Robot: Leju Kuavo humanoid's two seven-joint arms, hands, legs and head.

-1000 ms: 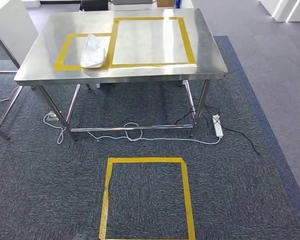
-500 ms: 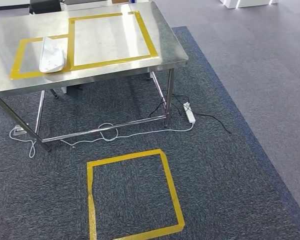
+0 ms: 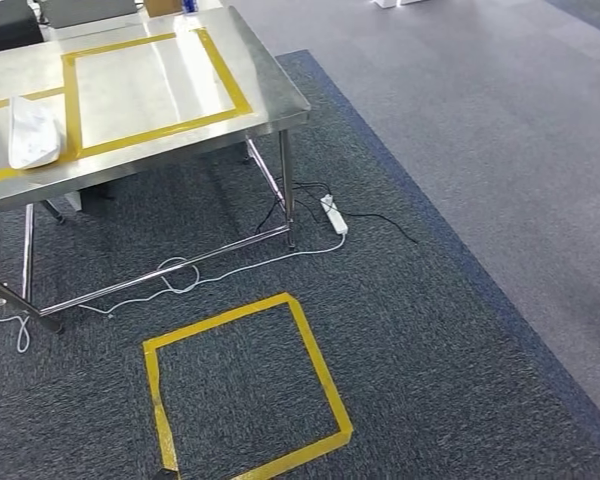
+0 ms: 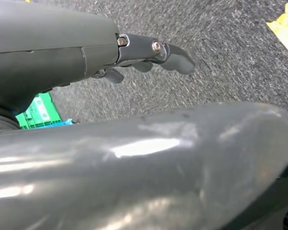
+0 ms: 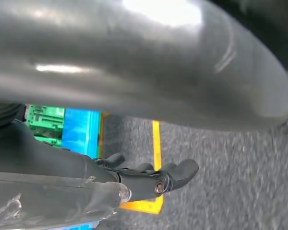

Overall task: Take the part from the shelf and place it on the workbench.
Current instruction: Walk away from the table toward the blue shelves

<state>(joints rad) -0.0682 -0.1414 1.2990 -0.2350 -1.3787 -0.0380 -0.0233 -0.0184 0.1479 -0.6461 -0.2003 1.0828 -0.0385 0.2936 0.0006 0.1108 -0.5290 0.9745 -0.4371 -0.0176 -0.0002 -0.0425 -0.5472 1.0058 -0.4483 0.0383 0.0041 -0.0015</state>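
A steel workbench point(image 3: 274, 95) with yellow tape rectangles stands at the upper left of the head view. A white flat part point(image 3: 31, 133) lies on it, inside the left taped area near the front edge. My left hand point(image 4: 150, 52) hangs over grey carpet with its dark fingers stretched out and nothing in them. Beside my body my right hand point(image 5: 153, 177) hangs the same way, fingers extended and holding nothing, above carpet with a yellow tape line.
A yellow taped square point(image 3: 321, 370) marks the dark carpet in front of the bench. A white power strip point(image 3: 335, 214) and loose cables point(image 3: 176, 275) lie under and beside the bench legs. Lighter grey floor point(image 3: 508, 150) stretches to the right.
The whole picture has slid left and the bench now sits at the left edge: my view has turned to the right. The white part stays in its place on the bench.
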